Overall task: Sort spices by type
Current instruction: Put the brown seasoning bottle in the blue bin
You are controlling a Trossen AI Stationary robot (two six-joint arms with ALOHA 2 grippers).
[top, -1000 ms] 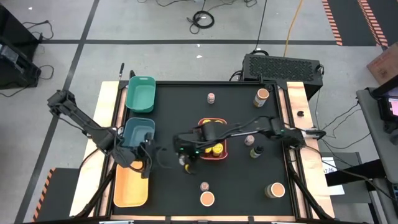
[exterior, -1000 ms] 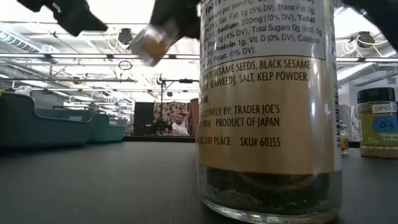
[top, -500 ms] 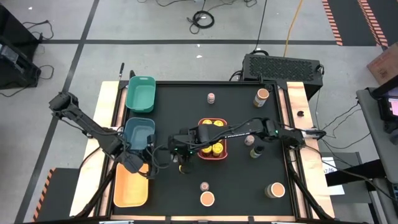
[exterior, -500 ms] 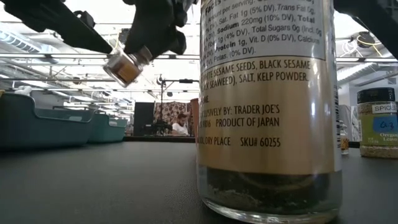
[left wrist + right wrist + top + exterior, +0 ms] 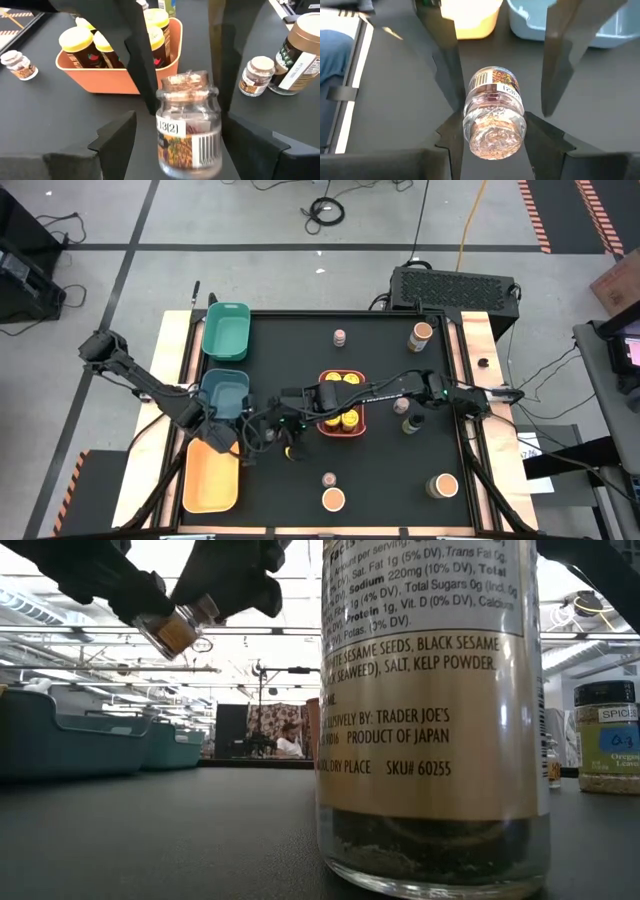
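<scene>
Right arm stretched from the 3 o'clock edge of the desk (image 5: 290, 330) straight across the coral tray (image 5: 115, 80), its right gripper (image 5: 490, 125) out past the tray's 9 o'clock side. Left arm comes in from the 9 o'clock edge, elbow out over the floor, wrist turned so the left gripper (image 5: 181, 120) faces the right one head-on. The two meet in the air above the desk, between the teal tray (image 5: 222, 385) and the coral tray. Right gripper is pinching the small jar (image 5: 180, 630), fingers against both sides near the pinkish lid. Jar is clear of the desk and tilted in the low view. Left gripper is spread around the jar's body, with a gap visible on at least one side, no contact seen. Coral tray holds several yellow-lidded jars (image 5: 75, 40), upright, packed together. Green tray (image 5: 225, 330) at 10 o'clock, teal tray just below it and yellow tray (image 5: 208, 485) at 8 o'clock all show bare floors. Loose on the desk: tan-lidded jars at 1 o'clock (image 5: 421, 332), 6 o'clock (image 5: 333, 500) and 5 o'clock (image 5: 442, 485); small pink-lidded jars at 12 o'clock (image 5: 340, 336) and just above the 6 o'clock one (image 5: 328, 479); a dark-lidded jar (image 5: 409, 423) at 3 o'clock of the coral tray. A tall labelled jar (image 5: 430, 740) stands right in front of the low camera.
</scene>
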